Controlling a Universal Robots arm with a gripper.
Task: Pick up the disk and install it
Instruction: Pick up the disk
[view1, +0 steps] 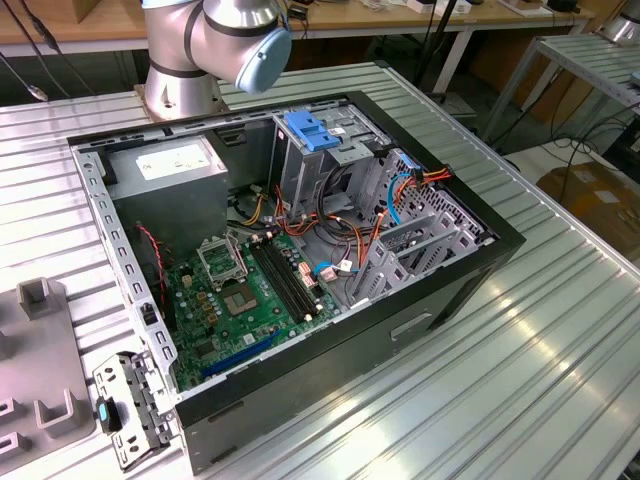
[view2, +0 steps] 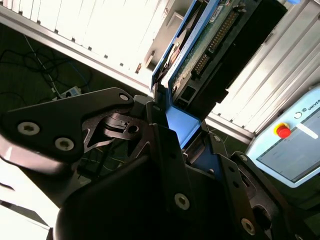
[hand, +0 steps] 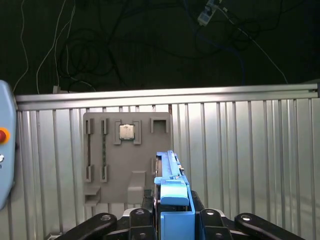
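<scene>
Found tool (hand: 174, 205) closed on the disk (hand: 170, 172), gripped on edge at its blue-railed end in both wrist views. Saw it held clear above ribbed table (hand: 250, 165), near grey fixture plate (hand: 127, 165). Logged open computer case (view1: 300, 400) beside that plate in exterior view.

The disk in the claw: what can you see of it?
The disk is a flat slab, seen edge-on in the first wrist view, with blue plastic rails along its sides. The second wrist view shows a green circuit board and a row of connector pins on one face. The gripper is shut on its blue end, holding it over the ribbed metal table.
</scene>
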